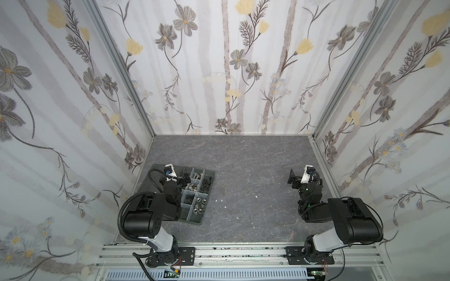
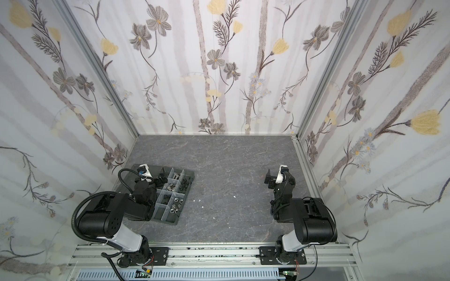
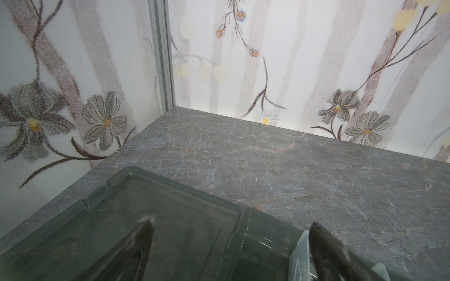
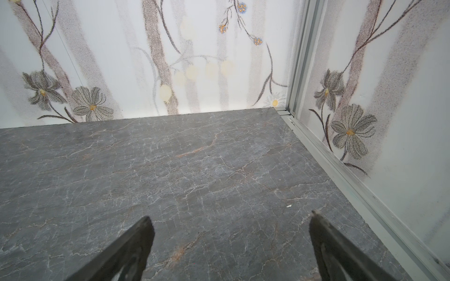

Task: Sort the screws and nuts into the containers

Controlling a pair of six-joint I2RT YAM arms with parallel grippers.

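Left wrist view shows the left claw [image 3: 230,227] spread wide and empty, hanging just over the tray [image 3: 267,216], one finger above the flat lid [image 3: 158,206], the other above the compartments [image 1: 194,194]. In both top views the nuts [image 1: 198,206] and what look like screws [image 1: 195,176] lie inside those compartments, just beside that claw. The right claw [image 1: 293,180], equally wide and empty, hangs well apart across the tabletop [image 1: 243,165]. I'd judge the left arm nearer.
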